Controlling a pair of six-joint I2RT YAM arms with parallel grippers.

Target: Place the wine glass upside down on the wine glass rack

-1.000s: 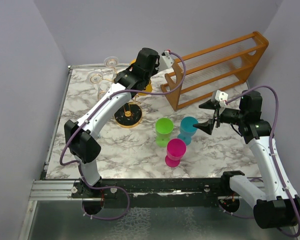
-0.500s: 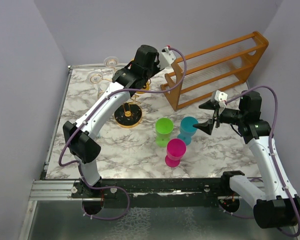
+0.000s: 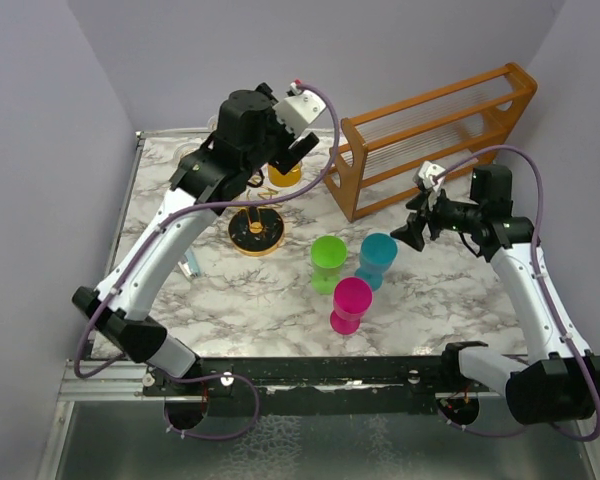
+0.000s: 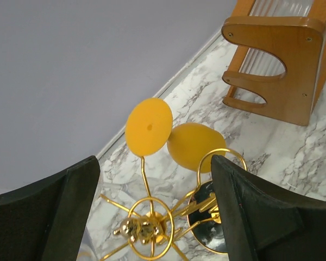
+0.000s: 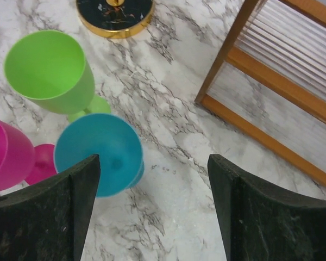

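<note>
Item: wine glass rack point(image 4: 143, 228), gold wire, dark round base, standing on the marble tabletop point(image 3: 230, 300) just beside the wooden slatted rack point(image 4: 301, 70)

Contents: clear glasses and one yellow wine glass point(image 4: 193, 145), foot uppermost and bowl below, apparently hung in a ring arm of the rack; the exact seating is hard to read

Left gripper point(image 4: 155, 163): directly above the rack, jaws spread wide, holding nothing, clear of the yellow glass

Right gripper point(image 5: 152, 163): jaws apart and empty, hovering to the right of the teal glass point(image 5: 98, 152)

Also upright on the tabletop: green glass point(image 5: 46, 68) and pink glass point(image 5: 5, 157), close to the teal one

Step in hand, judged: yellow glass placed; right arm lining up on the teal glass

Next move calls for: a descent over the teal glass without knocking its two neighbours, a firm close, then inverting it and finding a free ring
</note>
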